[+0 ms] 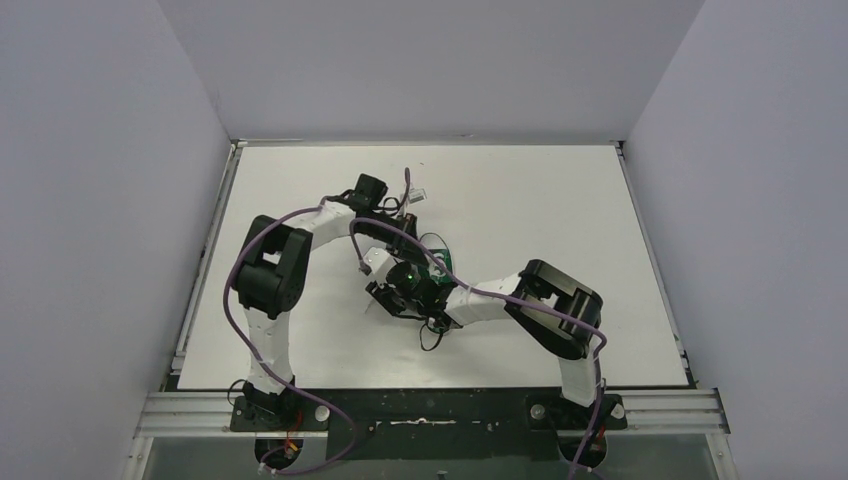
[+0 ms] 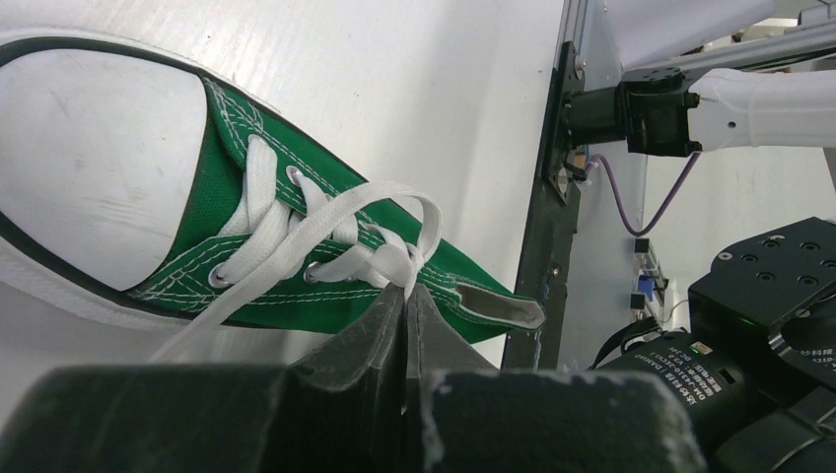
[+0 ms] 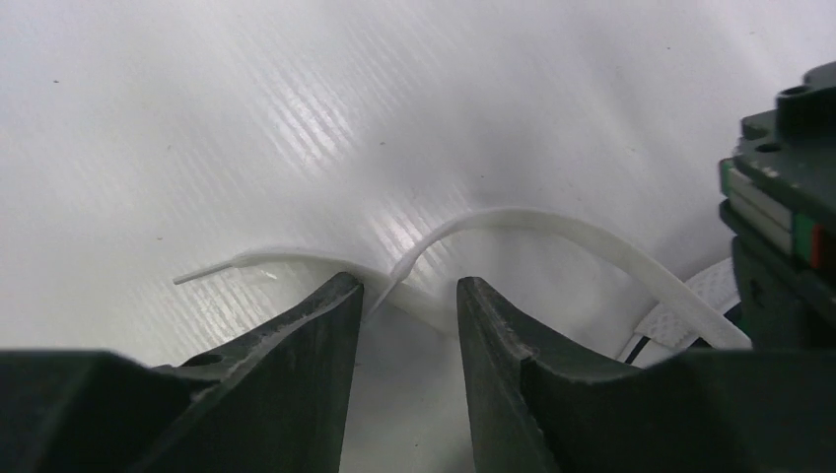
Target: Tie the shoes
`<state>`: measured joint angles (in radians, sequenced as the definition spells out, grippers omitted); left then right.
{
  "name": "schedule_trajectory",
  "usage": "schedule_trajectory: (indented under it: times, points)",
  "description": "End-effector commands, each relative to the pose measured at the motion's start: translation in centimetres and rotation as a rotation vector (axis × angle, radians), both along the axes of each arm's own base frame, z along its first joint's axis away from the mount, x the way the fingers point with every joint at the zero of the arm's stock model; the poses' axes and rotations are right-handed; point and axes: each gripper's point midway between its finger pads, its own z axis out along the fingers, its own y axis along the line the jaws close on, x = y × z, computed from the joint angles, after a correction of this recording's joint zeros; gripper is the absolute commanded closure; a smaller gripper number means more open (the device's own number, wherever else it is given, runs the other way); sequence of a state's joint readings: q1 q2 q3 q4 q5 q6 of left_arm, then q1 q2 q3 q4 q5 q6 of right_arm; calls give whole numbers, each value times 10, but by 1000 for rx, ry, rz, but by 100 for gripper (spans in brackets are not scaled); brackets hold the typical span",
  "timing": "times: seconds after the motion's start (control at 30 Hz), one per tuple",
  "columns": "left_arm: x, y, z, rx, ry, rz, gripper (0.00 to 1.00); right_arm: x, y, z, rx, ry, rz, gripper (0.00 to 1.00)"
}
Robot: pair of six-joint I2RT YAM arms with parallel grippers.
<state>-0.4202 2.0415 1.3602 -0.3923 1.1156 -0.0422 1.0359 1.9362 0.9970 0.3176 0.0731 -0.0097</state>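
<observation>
The green sneaker (image 2: 325,301) stands on its sole on the white table, white toe cap to the left, with white laces (image 2: 296,236) threaded through its eyelets. My left gripper (image 2: 407,288) is shut on a loop of lace at the upper eyelets, beside the tongue. In the top view the shoe (image 1: 437,262) is mostly hidden under both wrists. My right gripper (image 3: 409,293) is open and low over the table. Its fingers (image 3: 315,325) stand on either side of a loose lace end (image 3: 552,225) that arches up off the surface. The fingers are not closed on it.
The two wrists crowd together at mid-table (image 1: 405,280), with purple cables looping over them. The dark table-edge rail (image 2: 552,197) and the other arm's black housing (image 2: 769,296) lie right of the shoe. Grey walls enclose the table (image 1: 520,200) on three sides.
</observation>
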Motion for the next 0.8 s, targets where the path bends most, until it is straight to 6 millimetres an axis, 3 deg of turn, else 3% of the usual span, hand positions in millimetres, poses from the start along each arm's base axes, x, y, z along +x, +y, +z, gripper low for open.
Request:
schedule_trajectory:
  times: [0.0, 0.07, 0.17, 0.37, 0.6, 0.77]
  points:
    - [-6, -2, 10, -31, -8, -20, 100, 18, 5, 17, 53, -71, -69, 64]
    - [-6, 0, 7, -22, -8, -12, 100, 16, 1, 18, 48, -67, -69, 75]
    - [-3, 4, 7, -3, -28, 12, 100, 8, 1, 28, 63, -60, -45, 100]
    - [3, 8, 17, -6, -54, 49, 100, -13, 4, 59, 108, -25, 3, 100]
    - [7, 3, 32, -59, -50, 110, 100, -44, -1, 83, 184, 87, 37, 100]
    - [13, -3, 42, -111, -58, 179, 100, -63, -17, 111, 233, 211, 18, 100]
